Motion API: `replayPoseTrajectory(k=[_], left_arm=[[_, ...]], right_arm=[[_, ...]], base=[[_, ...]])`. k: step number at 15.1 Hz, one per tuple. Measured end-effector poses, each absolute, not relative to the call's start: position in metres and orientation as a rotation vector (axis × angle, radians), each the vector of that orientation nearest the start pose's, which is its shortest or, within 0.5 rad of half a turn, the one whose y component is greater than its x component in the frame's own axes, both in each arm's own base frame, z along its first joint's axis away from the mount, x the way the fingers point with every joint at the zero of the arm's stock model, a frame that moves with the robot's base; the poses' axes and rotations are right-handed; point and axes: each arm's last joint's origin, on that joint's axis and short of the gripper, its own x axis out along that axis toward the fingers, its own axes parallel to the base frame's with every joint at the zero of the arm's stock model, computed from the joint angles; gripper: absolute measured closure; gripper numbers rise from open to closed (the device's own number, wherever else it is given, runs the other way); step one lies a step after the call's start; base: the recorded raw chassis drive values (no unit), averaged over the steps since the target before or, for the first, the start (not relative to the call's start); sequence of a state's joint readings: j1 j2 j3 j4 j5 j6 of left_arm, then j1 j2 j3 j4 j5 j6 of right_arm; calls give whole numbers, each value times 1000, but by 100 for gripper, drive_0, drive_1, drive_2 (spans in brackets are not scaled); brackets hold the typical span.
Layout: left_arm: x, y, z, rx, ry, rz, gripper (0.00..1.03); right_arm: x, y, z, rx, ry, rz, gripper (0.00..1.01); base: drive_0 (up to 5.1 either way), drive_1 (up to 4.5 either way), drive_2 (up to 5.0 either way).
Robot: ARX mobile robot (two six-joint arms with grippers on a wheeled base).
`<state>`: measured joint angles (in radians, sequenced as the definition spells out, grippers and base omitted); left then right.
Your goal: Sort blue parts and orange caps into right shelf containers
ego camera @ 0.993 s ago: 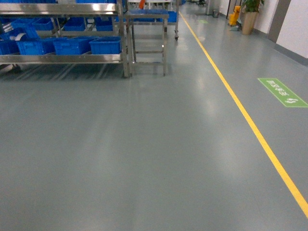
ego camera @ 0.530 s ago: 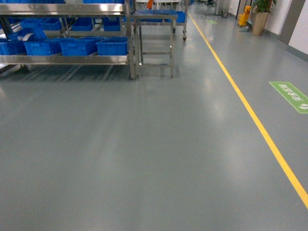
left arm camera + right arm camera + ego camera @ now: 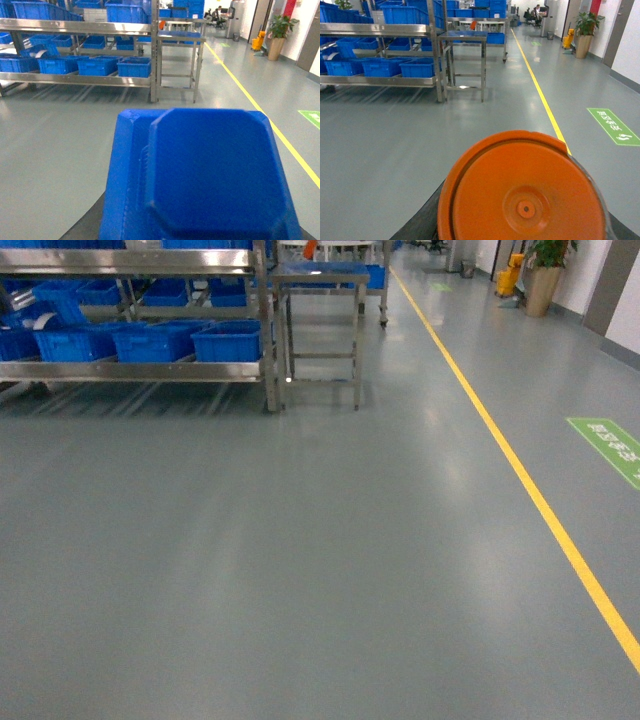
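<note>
A large blue part [image 3: 210, 175] fills the lower half of the left wrist view, held up above the floor. My left gripper is shut on it, and only a dark finger [image 3: 85, 227] shows beside it. In the right wrist view a round orange cap [image 3: 525, 195] is held the same way by my right gripper, whose dark fingers [image 3: 420, 222] show at its edge. Blue containers [image 3: 228, 340] stand in a row on the low level of a steel shelf [image 3: 130, 370] far ahead on the left. Neither gripper shows in the head view.
A small steel table [image 3: 320, 280] stands right of the shelf. A yellow line [image 3: 530, 490] runs along the grey floor on the right, with a green floor sign [image 3: 610, 445] beyond it. A potted plant [image 3: 545, 275] stands at the far right wall.
In the head view the shelf, the table and the green sign have slid a little down and to the right, so I am slightly closer to the shelf.
</note>
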<state>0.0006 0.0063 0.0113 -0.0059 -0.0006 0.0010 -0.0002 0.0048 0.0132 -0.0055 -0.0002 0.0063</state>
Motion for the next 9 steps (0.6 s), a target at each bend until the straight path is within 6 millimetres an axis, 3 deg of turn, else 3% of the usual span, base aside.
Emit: replayPoseTrajectory(k=[9], left_arm=[[97, 0, 166, 1, 3, 0, 61]], right_arm=[[97, 0, 167, 6, 1, 0, 57]], base=[[-4, 425, -433]])
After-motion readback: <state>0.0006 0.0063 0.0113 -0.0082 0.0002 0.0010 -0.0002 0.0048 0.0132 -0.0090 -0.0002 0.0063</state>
